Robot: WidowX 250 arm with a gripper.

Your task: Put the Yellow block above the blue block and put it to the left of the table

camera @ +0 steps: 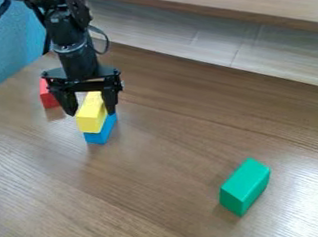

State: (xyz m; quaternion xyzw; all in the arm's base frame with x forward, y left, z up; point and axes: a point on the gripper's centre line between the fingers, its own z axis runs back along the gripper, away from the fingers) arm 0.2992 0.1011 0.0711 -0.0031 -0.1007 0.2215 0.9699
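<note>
1. Wood-grain table (166,177): is supporting all blocks.
2. Black gripper (91,111): is hanging at upper left of view, fingers standing apart, straddling the yellow block.
3. Green block (245,185): is lying at lower right, well apart.
4. Yellow block (92,114): is resting atop the blue block (99,133).
5. Red block (48,94): is sitting near, behind the gripper.

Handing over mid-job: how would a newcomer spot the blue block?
On the brown table, look upper left, where the black end effector hangs. Directly below the yellow block there, partly covered by it, is the blue block. Blue sets it apart from yellow above, and from the red and green blocks standing apart.
</note>
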